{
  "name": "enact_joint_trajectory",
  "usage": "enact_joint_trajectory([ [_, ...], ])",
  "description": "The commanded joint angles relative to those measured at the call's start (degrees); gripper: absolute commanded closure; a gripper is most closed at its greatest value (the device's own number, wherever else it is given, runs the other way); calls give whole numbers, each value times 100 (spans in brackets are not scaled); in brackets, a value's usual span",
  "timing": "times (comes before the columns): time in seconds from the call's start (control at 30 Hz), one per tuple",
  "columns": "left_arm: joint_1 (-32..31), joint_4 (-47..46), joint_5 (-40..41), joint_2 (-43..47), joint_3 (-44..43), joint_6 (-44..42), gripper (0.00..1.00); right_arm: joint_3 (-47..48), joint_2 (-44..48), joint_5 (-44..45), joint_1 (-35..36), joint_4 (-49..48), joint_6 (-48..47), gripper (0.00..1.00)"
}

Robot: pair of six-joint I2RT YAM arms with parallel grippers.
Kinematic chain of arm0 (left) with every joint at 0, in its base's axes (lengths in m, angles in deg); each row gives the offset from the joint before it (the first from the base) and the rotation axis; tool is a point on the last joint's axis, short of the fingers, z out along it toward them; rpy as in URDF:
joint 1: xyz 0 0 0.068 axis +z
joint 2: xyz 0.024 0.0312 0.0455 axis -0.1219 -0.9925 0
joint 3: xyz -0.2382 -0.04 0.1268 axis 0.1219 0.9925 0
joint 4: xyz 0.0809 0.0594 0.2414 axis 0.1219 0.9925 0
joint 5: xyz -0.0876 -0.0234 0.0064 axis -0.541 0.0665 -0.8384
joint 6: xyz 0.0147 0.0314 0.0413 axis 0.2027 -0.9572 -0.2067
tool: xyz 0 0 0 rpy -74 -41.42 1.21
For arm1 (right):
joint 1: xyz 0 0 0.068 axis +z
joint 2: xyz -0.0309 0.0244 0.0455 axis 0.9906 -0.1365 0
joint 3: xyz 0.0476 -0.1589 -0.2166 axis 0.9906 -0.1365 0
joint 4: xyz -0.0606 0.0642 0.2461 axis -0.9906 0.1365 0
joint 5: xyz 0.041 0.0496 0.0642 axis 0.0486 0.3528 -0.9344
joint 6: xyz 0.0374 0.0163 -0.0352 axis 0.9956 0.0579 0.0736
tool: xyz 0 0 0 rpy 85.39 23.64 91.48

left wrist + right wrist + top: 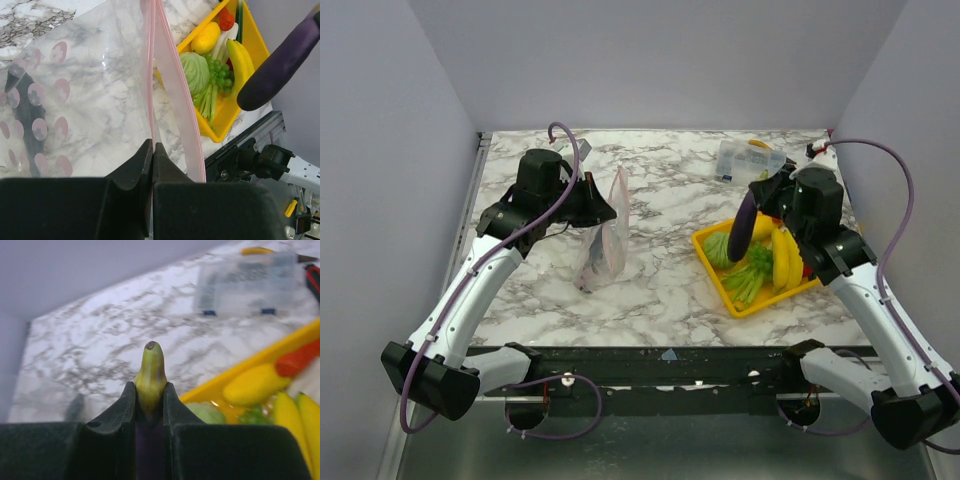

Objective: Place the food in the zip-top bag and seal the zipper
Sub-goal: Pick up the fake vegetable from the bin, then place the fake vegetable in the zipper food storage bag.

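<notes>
The clear zip-top bag (604,240) with pink dots stands at table centre-left, held up by its pink zipper strip (167,85). My left gripper (152,150) is shut on one lip of that strip; it also shows in the top view (605,212). My right gripper (150,395) is shut on the green stem end of the dark purple eggplant (743,228), which hangs above the yellow tray (757,305). The eggplant also shows in the left wrist view (280,62). In the tray lie yellow bananas (782,257), a round green cabbage (195,72), green stalks and a red fruit (226,20).
A rigid clear compartment box (748,160) stands at the back right; it also shows in the right wrist view (247,282). Grey walls close in the left, back and right sides. A black rail (660,365) runs along the table's near edge.
</notes>
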Motion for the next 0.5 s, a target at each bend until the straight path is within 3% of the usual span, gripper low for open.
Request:
enact_joint_trajectory([
  [0.0,26,-148,-165,121,53,-25,100,188,-46,-1719,184,-1712,344,100],
  [0.2,26,-155,-179,132,66,2,100,480,-561,-1775,1322,-3818,983,100],
  [0.37,26,-154,-219,106,29,37,100,1018,-1313,-1179,2568,-4776,438,100],
  [0.47,26,-140,-176,137,20,28,100,1174,-1581,-944,2922,-5227,254,100],
])
